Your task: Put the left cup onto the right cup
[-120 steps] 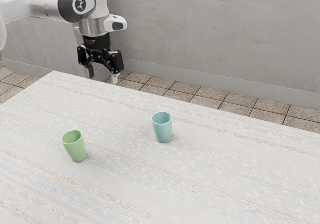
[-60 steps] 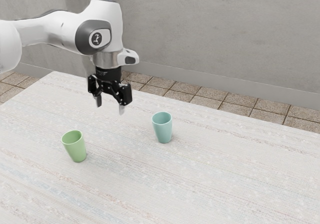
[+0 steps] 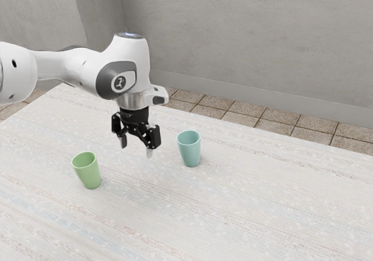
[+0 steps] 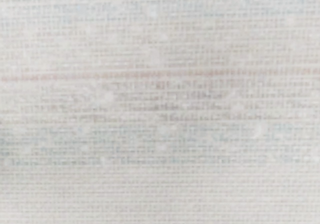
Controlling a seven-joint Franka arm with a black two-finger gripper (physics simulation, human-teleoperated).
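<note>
- My gripper (image 3: pixel 136 149) hangs from the white arm (image 3: pixel 70 69) over the table (image 3: pixel 262 203). Its fingers are spread apart and nothing is between them.
- In the exterior view it sits between the two cups and touches neither.
- The green cup (image 3: pixel 86 169) stands upright on the table toward the exterior view's left, lower in the picture than my fingertips.
- The teal cup (image 3: pixel 189 148) stands upright near the middle of the exterior view, near the gripper and well apart from the green cup.
- Both cups have their mouths facing up.
- My wrist view looks down on the table's pale, streaked surface.
- Behind the table are a tiled floor (image 3: pixel 245 110) and a grey wall (image 3: pixel 262 34).
</note>
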